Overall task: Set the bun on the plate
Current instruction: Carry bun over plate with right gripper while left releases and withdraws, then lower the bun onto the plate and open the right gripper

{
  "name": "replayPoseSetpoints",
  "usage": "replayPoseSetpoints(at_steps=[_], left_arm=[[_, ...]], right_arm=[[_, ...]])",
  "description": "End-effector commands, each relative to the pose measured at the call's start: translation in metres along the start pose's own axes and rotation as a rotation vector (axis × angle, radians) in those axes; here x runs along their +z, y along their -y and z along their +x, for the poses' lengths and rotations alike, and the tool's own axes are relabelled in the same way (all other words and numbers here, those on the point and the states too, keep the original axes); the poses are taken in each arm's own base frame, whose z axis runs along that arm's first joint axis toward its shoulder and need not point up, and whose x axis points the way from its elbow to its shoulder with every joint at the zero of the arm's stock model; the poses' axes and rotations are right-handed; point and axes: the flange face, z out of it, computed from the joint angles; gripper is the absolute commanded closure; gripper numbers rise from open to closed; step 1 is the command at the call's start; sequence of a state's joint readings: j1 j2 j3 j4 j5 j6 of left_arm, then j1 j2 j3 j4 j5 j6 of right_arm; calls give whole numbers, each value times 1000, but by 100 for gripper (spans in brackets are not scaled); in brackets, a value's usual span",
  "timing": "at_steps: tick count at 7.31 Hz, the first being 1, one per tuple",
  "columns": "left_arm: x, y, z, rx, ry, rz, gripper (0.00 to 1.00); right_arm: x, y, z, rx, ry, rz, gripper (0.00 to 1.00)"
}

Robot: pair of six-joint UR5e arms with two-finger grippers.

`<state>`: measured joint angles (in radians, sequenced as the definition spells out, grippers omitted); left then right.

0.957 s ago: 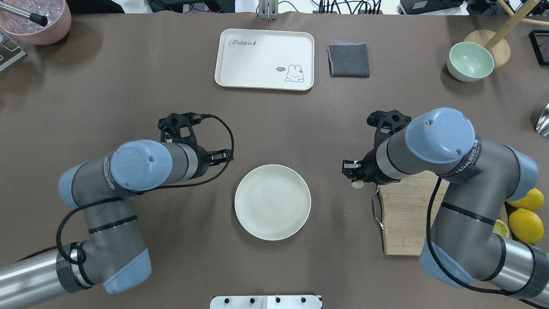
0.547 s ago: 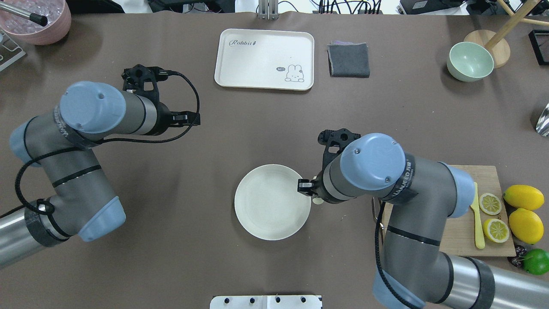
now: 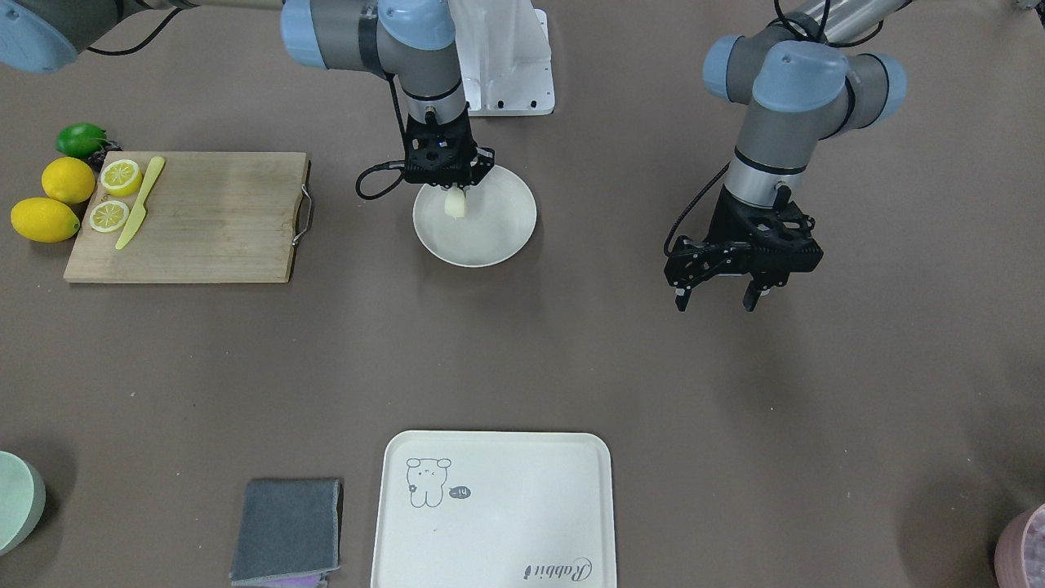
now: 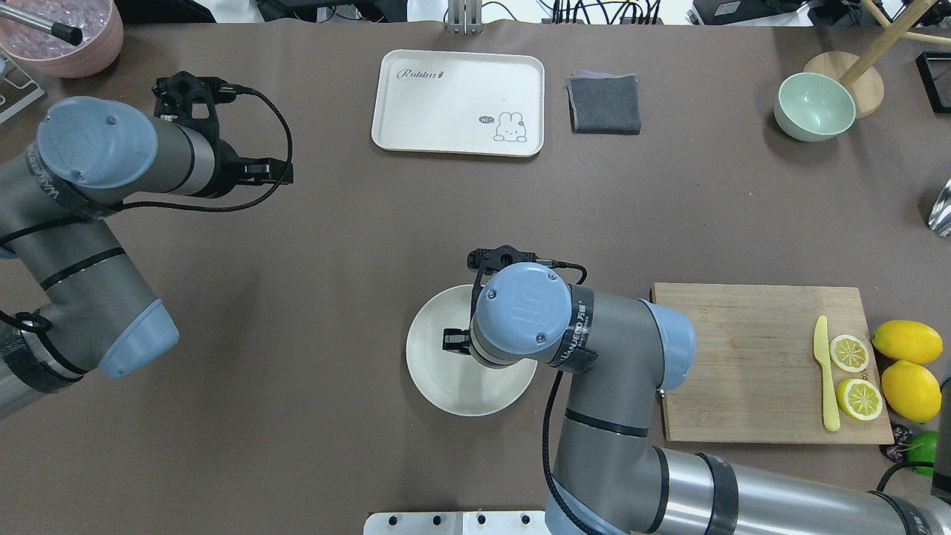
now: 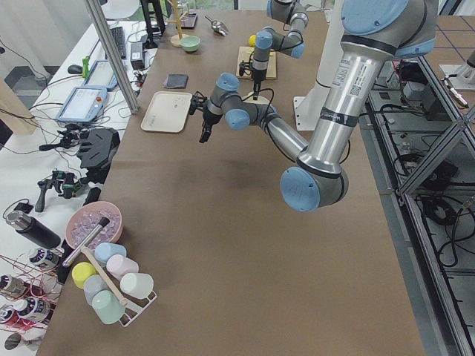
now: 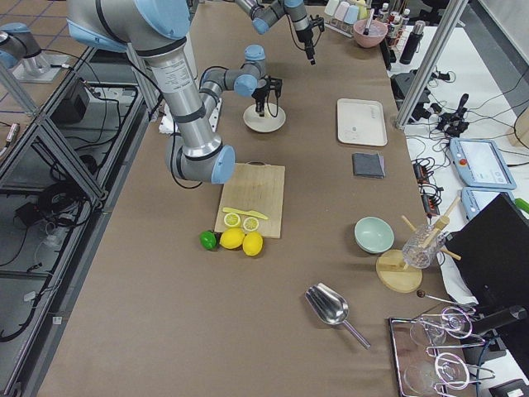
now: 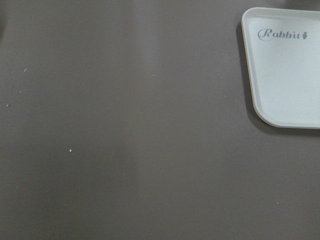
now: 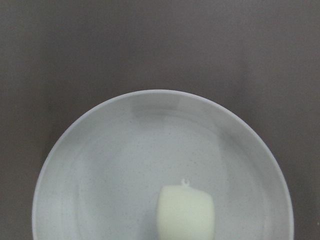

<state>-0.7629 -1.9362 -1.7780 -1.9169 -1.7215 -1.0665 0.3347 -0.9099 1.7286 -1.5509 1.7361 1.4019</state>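
Observation:
The bun [image 3: 455, 205], a small pale cream lump, hangs from my right gripper [image 3: 454, 194], which is shut on it. It is over the near-robot part of the round off-white plate [image 3: 498, 229]. The right wrist view looks down on the bun [image 8: 186, 214] with the plate [image 8: 125, 160] below it. I cannot tell whether the bun touches the plate. In the overhead view my right arm covers much of the plate [image 4: 438, 386] and hides the bun. My left gripper [image 3: 714, 300] hangs open and empty over bare table, far off to the robot's left.
A wooden cutting board [image 4: 743, 357] with a yellow knife [image 4: 825, 371] and lemon slices [image 4: 848, 352] lies on the robot's right, whole lemons [image 4: 908, 342] beside it. A cream tray [image 4: 458, 102], grey cloth [image 4: 604, 104] and green bowl [image 4: 813, 106] stand at the far side.
My right arm has swung from the cutting board's edge to over the plate, carrying the bun. My left arm has drawn away from the plate toward the far left.

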Motion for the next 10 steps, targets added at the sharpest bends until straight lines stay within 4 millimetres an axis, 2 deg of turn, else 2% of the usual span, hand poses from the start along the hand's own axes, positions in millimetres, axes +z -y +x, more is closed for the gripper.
replayPoseSetpoints(at_steps=[1, 2, 3, 6, 7, 9, 10], left_arm=[[3, 0, -14, 5, 19, -1, 2], [3, 1, -16, 3, 20, 1, 2], [2, 2, -14, 3, 15, 4, 2], [3, 1, -16, 24, 15, 13, 2], [4, 1, -17, 22, 18, 13, 2], [14, 0, -22, 19, 35, 2, 2], [15, 0, -20, 21, 33, 2, 2]], right_arm=[[14, -3, -7, -8, -19, -6, 55], [17, -3, -6, -3, -26, -7, 1], [19, -6, -5, 10, -30, -11, 0], [-2, -8, -10, 19, 6, -9, 0], [-9, -5, -9, 23, 14, -5, 0], [-8, 3, -3, 32, 7, 3, 0], [-13, 15, 0, 43, 9, 14, 0]])
